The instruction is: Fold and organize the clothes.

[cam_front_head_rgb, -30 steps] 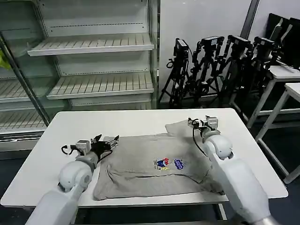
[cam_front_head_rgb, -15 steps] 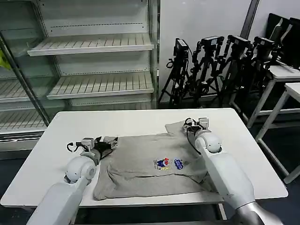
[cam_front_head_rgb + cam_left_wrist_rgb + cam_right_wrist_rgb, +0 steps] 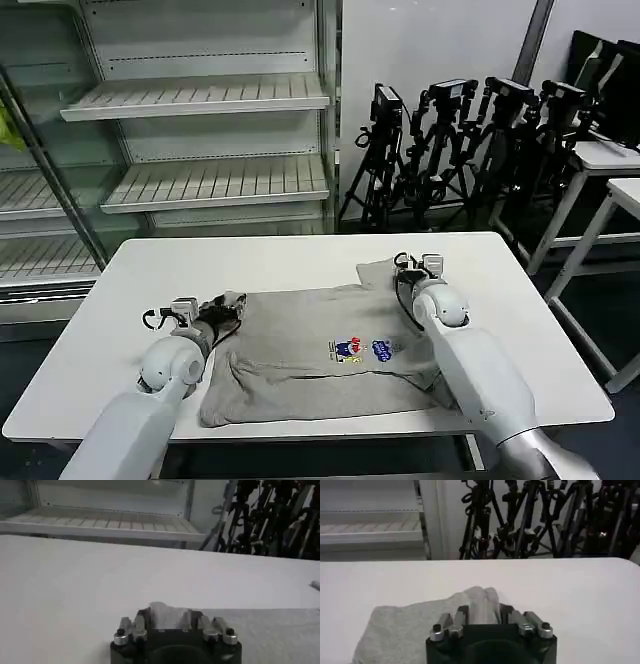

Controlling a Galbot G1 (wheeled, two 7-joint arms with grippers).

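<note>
I see a light grey shirt [image 3: 330, 350] bearing a small chest print [image 3: 362, 350] in red, blue and a touch of yellow, lying on a plain white table [image 3: 300, 258]; at my twelve o'clock the shelving [image 3: 200, 140] is off-white and at two o'clock the tripods [image 3: 470, 140] are black. Both arms are pale grey-white, and the left gripper [image 3: 166, 621] and right gripper [image 3: 480, 615] each show a black body with silver metal fittings, grey cloth showing between the fingers of each. No stripes or checks show on the shirt apart from the print.
</note>
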